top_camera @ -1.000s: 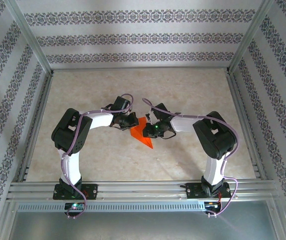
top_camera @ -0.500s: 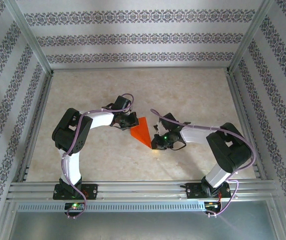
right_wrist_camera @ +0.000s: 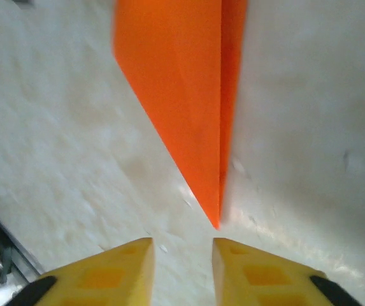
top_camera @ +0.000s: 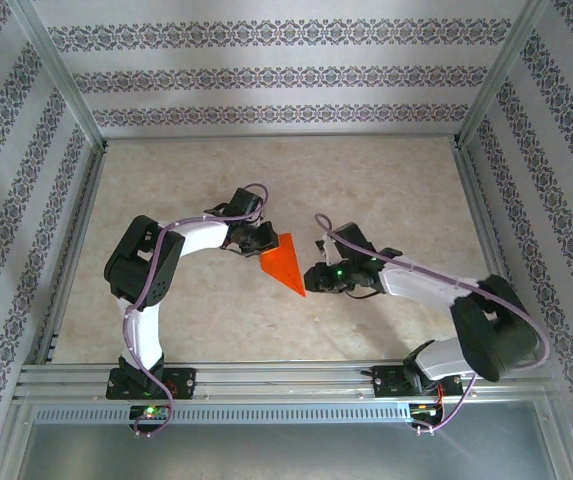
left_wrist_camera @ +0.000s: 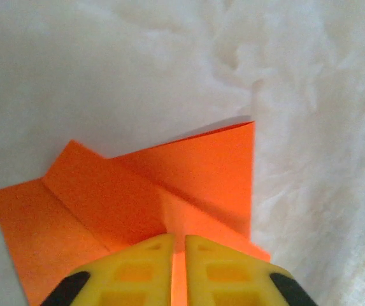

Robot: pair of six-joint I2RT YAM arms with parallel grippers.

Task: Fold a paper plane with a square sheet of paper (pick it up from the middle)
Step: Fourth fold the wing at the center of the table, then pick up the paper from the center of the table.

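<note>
The paper plane (top_camera: 283,262) is a narrow orange-red dart lying on the table, its point toward the near right. My left gripper (top_camera: 263,238) is at its wide back end. In the left wrist view the yellow fingers (left_wrist_camera: 137,268) stand a thin slit apart, with the plane's (left_wrist_camera: 188,166) raised centre fold running into the slit. My right gripper (top_camera: 312,279) sits just off the point. In the right wrist view it is (right_wrist_camera: 182,245) open, with the plane's (right_wrist_camera: 182,83) tip just ahead of the fingers and bare table between them.
A pale marbled table (top_camera: 396,180) carries the work, fenced by metal rails (top_camera: 76,250) left and right and patterned walls behind. The right arm's elbow (top_camera: 496,335) hangs low at the near right corner.
My right gripper let go of the plane and opened, backing off toward the near right as its elbow swung out. The left jaws eased a little and stayed at the back end.
</note>
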